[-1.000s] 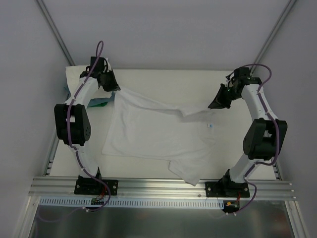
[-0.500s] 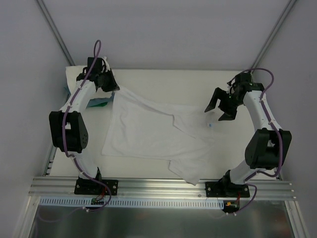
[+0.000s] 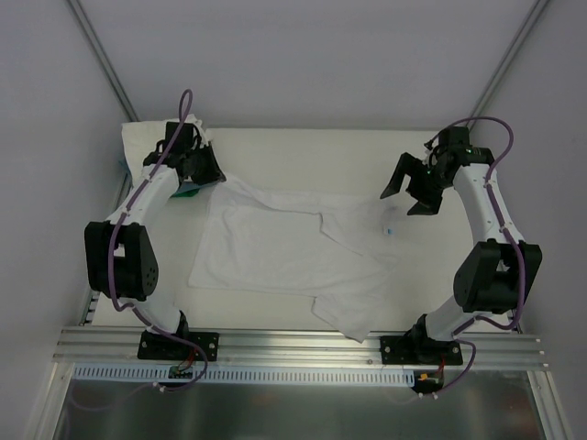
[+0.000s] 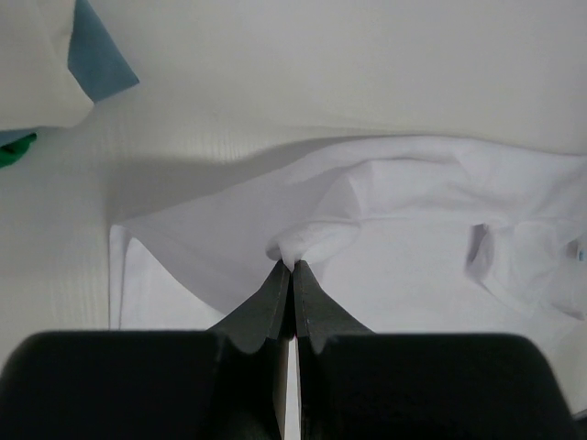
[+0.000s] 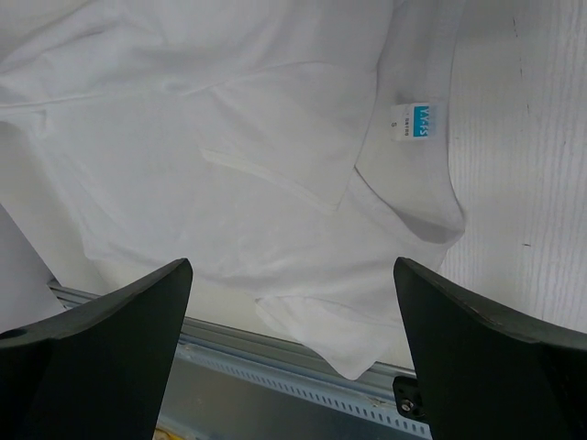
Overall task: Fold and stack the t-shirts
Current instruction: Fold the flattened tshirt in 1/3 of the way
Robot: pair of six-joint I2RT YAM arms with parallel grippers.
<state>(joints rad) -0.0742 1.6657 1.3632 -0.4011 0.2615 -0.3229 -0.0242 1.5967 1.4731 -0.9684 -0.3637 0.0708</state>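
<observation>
Right tool [image 3: 407,201] has sprung wide, releasing the t-shirt [image 3: 275,247]; left tool [image 4: 293,268] stays clenched on its cloth

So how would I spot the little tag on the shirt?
Look at the table, where a white t-shirt lies spread out in the middle. Go to its collar on the right side, near the open right gripper. The tag is a small square sewn inside the collar, the only bit of blue on that all-white shirt.
</observation>
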